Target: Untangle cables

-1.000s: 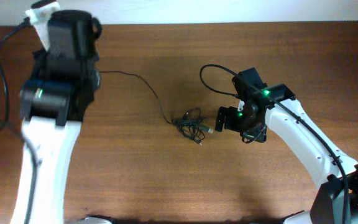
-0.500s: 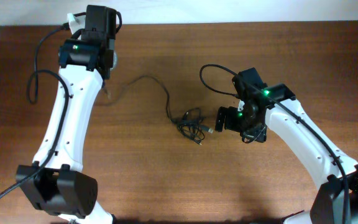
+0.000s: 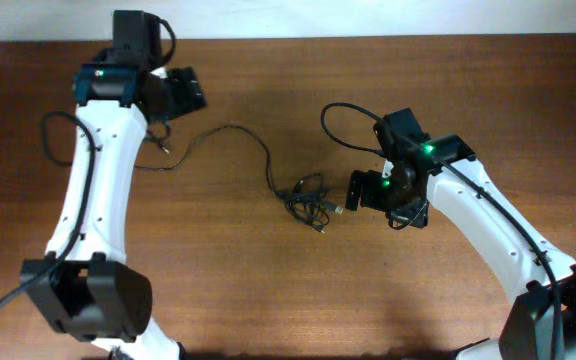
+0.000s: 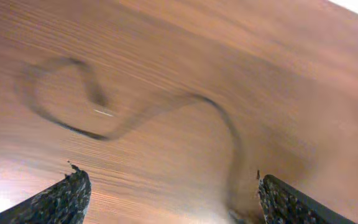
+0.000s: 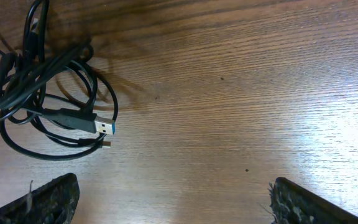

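Observation:
The cables lie on the brown table as a small black knotted bundle (image 3: pixel 308 200) with one long strand (image 3: pixel 236 129) pulled out to the left, ending in a small plug (image 3: pixel 164 146). My left gripper (image 3: pixel 194 92) stands open above the strand's far end, nothing between its fingers. In the left wrist view the strand (image 4: pixel 225 127) is blurred and curls into a loop; the left gripper (image 4: pixel 169 190) holds nothing. My right gripper (image 3: pixel 352 190) is open just right of the bundle (image 5: pixel 39 81), whose silver-blue USB plug (image 5: pixel 98 126) points toward the right gripper (image 5: pixel 173 199).
A thick black wire (image 3: pixel 343 125) loops off the right arm behind its wrist. Another arm wire (image 3: pixel 53 140) hangs at the left arm's side. The table's far edge meets a white wall (image 3: pixel 368 15).
My left gripper has opened and let go of the pulled strand, which now lies slack on the table. The left arm swung back and to the right. The right arm has not moved.

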You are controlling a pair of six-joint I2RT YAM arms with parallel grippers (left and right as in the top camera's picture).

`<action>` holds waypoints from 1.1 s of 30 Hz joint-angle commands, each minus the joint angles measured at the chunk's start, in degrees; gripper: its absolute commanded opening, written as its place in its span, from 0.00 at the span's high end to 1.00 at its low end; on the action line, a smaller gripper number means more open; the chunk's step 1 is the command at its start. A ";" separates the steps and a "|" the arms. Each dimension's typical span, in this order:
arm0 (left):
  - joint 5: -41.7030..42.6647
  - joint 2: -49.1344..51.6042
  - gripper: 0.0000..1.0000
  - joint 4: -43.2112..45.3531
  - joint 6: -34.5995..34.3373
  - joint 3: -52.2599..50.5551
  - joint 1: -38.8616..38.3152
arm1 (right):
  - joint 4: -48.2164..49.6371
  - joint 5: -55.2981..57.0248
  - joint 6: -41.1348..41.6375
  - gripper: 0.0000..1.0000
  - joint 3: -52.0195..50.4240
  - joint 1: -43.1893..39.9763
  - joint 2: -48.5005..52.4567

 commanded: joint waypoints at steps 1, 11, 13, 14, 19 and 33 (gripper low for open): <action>11.32 5.49 0.12 -0.68 -0.15 0.24 -4.66 | -0.04 0.24 0.28 0.01 -0.37 -0.13 0.22; 10.47 18.69 0.33 -2.84 -0.37 0.26 -12.17 | -0.42 0.28 0.28 0.01 -0.37 -0.13 0.20; 9.33 20.26 0.33 -3.26 -0.37 0.26 -12.92 | -0.39 0.26 0.28 0.01 -0.37 -0.13 0.20; 8.24 20.92 0.35 -3.28 -0.37 0.26 -13.25 | -0.39 0.28 0.28 0.01 -0.37 -0.13 0.20; 4.94 23.74 0.37 -3.10 -0.39 0.24 -15.65 | -0.20 0.26 0.28 0.01 -0.37 -0.13 0.20; 0.42 29.86 0.76 -2.19 -1.86 0.24 -17.11 | -0.46 0.26 0.28 0.01 -0.37 -0.13 0.20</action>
